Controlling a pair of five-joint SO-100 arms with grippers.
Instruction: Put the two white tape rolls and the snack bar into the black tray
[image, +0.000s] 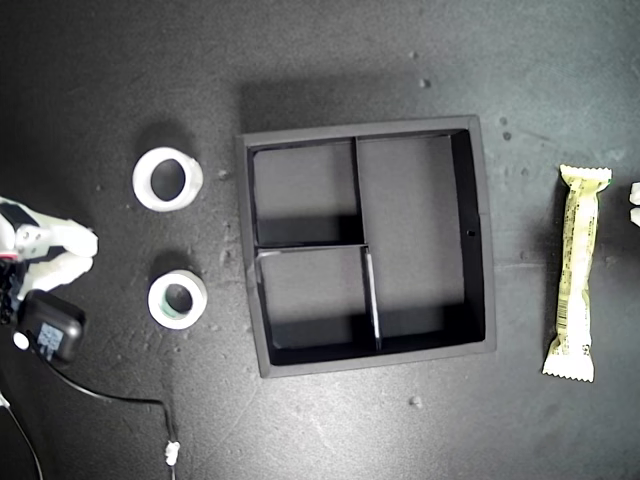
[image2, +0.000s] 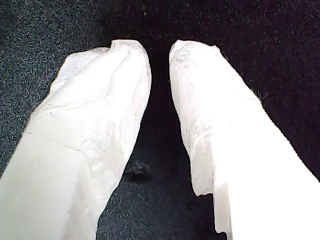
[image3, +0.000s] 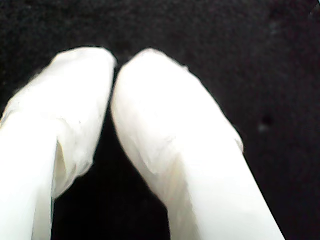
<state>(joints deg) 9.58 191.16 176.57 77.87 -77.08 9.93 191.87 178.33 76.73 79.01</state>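
Observation:
The black tray (image: 479, 235) sits mid-table in the exterior view, its two small compartments and one tall one all empty. Two white tape rolls lie off its left side in that view: a wide-holed one (image: 145, 186) and, nearer the front, one with a greenish core (image: 157, 299). The snack bar (image: 578, 275) lies lengthwise beyond the tray's right wall. An arm's white gripper (image: 75, 255) rests at the exterior view's left edge, beside the rolls and touching neither. My first gripper (image2: 159, 50) shows a narrow gap over bare mat. My second gripper (image3: 116, 62) has its tips touching, holding nothing.
A small black block (image: 50, 325) with a cable (image: 120, 398) lies at the exterior view's lower left. A sliver of white gripper (image: 635, 200) shows at that view's right edge, near the snack bar's far end. Pale crumbs dot the dark mat.

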